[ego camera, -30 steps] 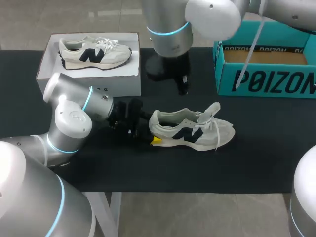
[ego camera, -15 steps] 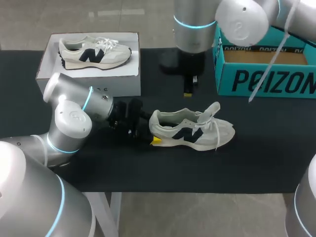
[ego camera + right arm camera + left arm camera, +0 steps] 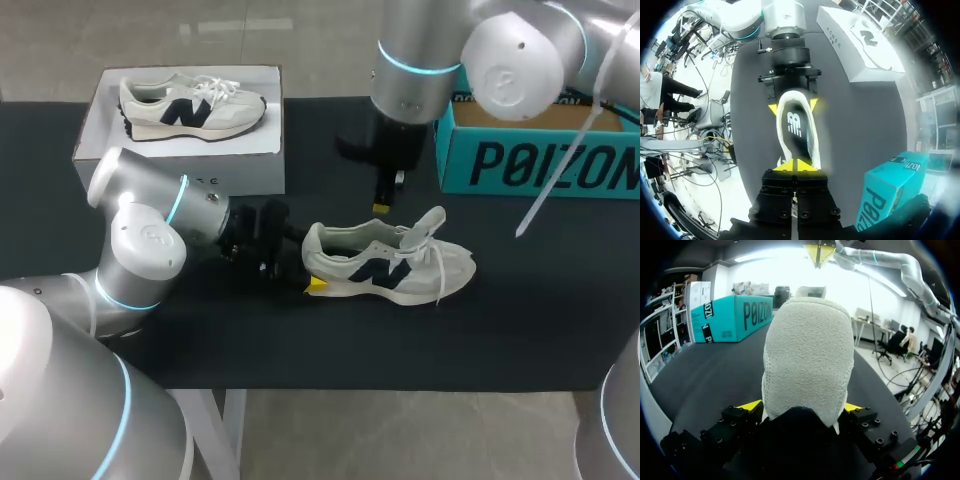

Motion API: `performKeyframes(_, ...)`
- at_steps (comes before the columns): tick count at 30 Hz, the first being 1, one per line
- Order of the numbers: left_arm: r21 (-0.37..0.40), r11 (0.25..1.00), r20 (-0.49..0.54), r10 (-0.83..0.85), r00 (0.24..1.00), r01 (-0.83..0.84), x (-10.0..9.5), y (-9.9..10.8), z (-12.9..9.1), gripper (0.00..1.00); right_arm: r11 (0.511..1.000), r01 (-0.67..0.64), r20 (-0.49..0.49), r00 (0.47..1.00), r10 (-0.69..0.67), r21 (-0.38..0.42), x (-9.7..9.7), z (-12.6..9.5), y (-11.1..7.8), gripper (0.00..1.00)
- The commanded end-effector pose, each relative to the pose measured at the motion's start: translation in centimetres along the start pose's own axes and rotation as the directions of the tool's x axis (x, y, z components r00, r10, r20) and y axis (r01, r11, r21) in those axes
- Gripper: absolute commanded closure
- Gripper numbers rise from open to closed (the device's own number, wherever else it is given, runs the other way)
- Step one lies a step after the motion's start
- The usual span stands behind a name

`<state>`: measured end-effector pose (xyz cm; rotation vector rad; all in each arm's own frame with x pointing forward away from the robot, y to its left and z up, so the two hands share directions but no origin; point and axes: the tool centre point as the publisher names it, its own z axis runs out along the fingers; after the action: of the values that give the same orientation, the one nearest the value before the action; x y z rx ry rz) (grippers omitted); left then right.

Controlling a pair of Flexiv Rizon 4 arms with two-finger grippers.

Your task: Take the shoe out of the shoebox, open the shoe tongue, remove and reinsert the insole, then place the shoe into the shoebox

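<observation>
Nearest the camera, the left pincer (image 3: 308, 272) is seen low over the black bench (image 3: 300, 350), clamped on the heel of the pale shoe (image 3: 390, 262). In the left wrist view the suede heel (image 3: 807, 355) fills the space between the two yellow fingertips (image 3: 751, 405), which are pressed against it from both sides. No shift is seen in this arm or in the shoe since the earlier frames. The shoe is stood upright on its sole at the middle of the bench, outside both boxes, with its toe pointed to the robot's right, its tongue lifted and its laces hanging loose. Just beyond the shoe, the right pincer (image 3: 381, 205) is held pointing down with its yellow tips brought together and nothing between them. From its own wrist view (image 3: 796, 165) the shoe's open mouth (image 3: 796, 127) is looked into from above, with the left pincer gripping the heel at the far end. This arm has been brought slightly down and in toward the shoe over the last second, and its pincer is now set closer to the shoe's collar. Farther back, a white box (image 3: 180, 130) with a second shoe shown on its top is set at the far left, and the open teal shoebox (image 3: 540, 150) at the far right, well apart from the shoe.
</observation>
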<state>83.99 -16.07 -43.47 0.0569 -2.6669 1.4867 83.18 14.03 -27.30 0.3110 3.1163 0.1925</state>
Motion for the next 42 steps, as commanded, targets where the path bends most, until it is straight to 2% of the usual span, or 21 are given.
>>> performKeyframes(1, -0.001, 1.0, -0.001, 0.0, 1.0, 0.0, 0.0, 0.1, -0.1, 1.0, 1.0, -0.002, -0.03, 1.0, 0.001, -0.023, -0.6, 4.5, 0.8, 1.0)
performKeyframes(9, -0.001, 1.0, -0.001, 0.0, 1.0, 0.0, 0.0, 0.1, -0.1, 1.0, 0.999, 0.036, -0.058, 0.998, -0.037, -0.023, 0.1, 8.4, 1.9, 1.0)
performKeyframes(14, -0.001, 1.0, -0.001, 0.0, 1.0, 0.0, 0.0, 0.1, -0.1, 1.0, 0.999, 0.044, -0.043, 0.998, -0.045, -0.02, -0.5, 9.8, 1.6, 1.0)
performKeyframes(17, -0.001, 1.0, -0.001, 0.0, 1.0, 0.0, 0.0, 0.1, -0.1, 1.0, 0.999, 0.036, -0.05, 0.998, -0.037, -0.024, -1.5, 10.8, 1.3, 1.0)
performKeyframes(22, -0.001, 1.0, -0.001, 0.0, 1.0, 0.0, 0.0, 0.1, -0.1, 1.0, 1.0, 0.027, -0.055, 0.998, -0.027, -0.002, -2.7, 11.6, 1.1, 1.0)
performKeyframes(30, -0.001, 1.0, -0.001, 0.0, 1.0, 0.0, 0.0, 0.1, -0.1, 1.0, 0.999, 0.041, -0.083, 0.996, -0.038, 0.032, -3.0, 12.4, -0.1, 1.0)
performKeyframes(33, -0.001, 1.0, -0.001, 0.0, 1.0, 0.0, 0.0, 0.1, -0.1, 1.0, 0.998, 0.04, -0.042, 0.998, -0.038, 0.049, -3.0, 12.7, -0.3, 1.0)
performKeyframes(38, -0.001, 1.0, -0.001, 0.0, 1.0, 0.0, 0.0, 0.1, -0.1, 1.0, 0.999, 0.042, -0.022, 0.999, -0.041, 0.027, -3.1, 13.6, -0.4, 1.0)
performKeyframes(39, -0.001, 1.0, -0.001, 0.0, 1.0, 0.0, 0.0, 0.1, -0.1, 1.0, 0.999, 0.04, -0.022, 0.999, -0.04, 0.025, -3.0, 13.6, -0.4, 0.97)
performKeyframes(40, -0.001, 1.0, -0.001, 0.0, 1.0, 0.0, 0.0, 0.1, -0.1, 1.0, 0.999, 0.04, -0.023, 0.999, -0.039, 0.025, -2.9, 13.7, -0.3, 0.82)
performKeyframes(41, -0.001, 1.0, -0.001, 0.0, 1.0, 0.0, 0.0, 0.1, -0.1, 1.0, 0.999, 0.04, -0.023, 0.999, -0.039, 0.024, -2.8, 13.6, -0.3, 0.74)
performKeyframes(42, -0.001, 1.0, -0.001, 0.0, 1.0, 0.0, 0.0, 0.1, -0.1, 1.0, 0.999, 0.04, -0.027, 0.999, -0.039, 0.027, -2.7, 13.7, -0.3, 0.61)
